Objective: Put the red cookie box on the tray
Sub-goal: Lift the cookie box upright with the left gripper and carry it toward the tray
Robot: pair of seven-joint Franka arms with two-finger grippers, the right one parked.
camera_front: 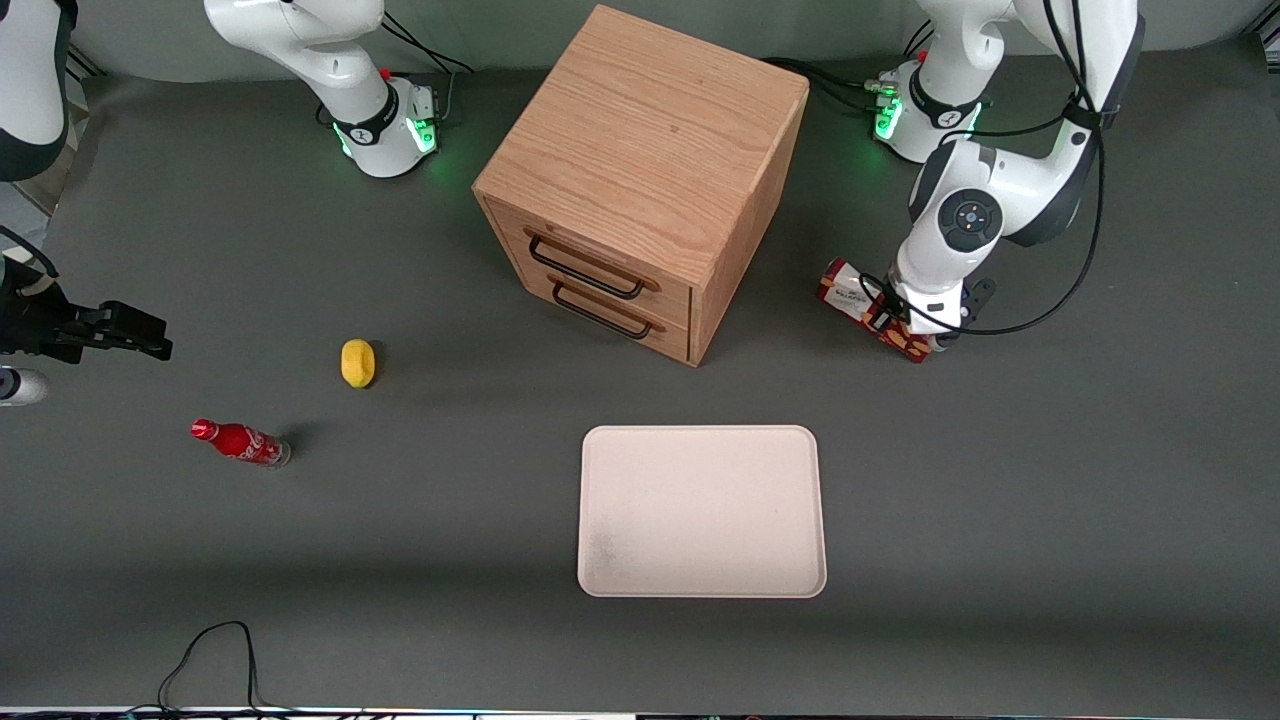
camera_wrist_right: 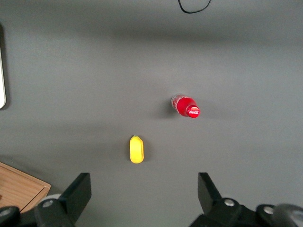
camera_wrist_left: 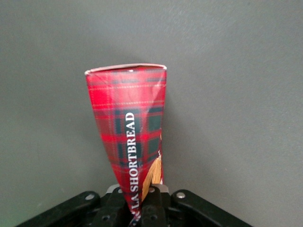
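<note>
1. The gripper [camera_front: 912, 330] is sitting low over the table [camera_front: 1050, 480], toward the working arm's end, beside the cabinet [camera_front: 640, 180].
2. Its jaws are pinching one end of the box [camera_front: 850, 292]; in the wrist view the box [camera_wrist_left: 130, 142] is sticking straight out from the gripper [camera_wrist_left: 142, 210], red tartan with "SHORTBREAD" printed on it.
3. From the front, the box is looking like it's lying on the table, or just above it; I can't tell which.
4. The tray [camera_front: 700, 585] is lying nearer the front camera than the cabinet and well apart from the box.
5. A lemon [camera_front: 357, 362] and a bottle [camera_front: 240, 442] are sitting toward the parked arm's end.
</note>
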